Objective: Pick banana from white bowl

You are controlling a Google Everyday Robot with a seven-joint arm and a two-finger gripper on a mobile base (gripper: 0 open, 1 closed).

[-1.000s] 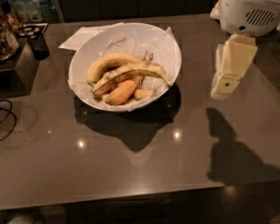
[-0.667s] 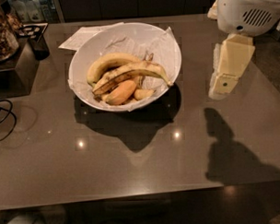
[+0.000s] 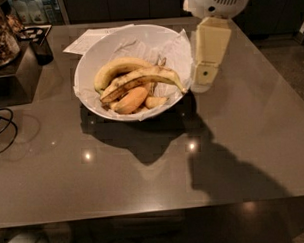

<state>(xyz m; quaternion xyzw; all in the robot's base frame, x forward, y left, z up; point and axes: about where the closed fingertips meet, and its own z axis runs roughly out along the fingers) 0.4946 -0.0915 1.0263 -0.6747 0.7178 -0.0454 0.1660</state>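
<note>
End effector (image 3: 206, 74) upper right, just beside white bowl (image 3: 89, 55); open or closed, can't tell. Banana (image 3: 140, 78) looks light, soft, bruisable: grip mid-body, gently.

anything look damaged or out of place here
Nothing is spilled. The longest banana is streaked brown-black, so it looks bruised or overripe. The bowl sits upright; the gripper hangs just beside its rim.
</note>
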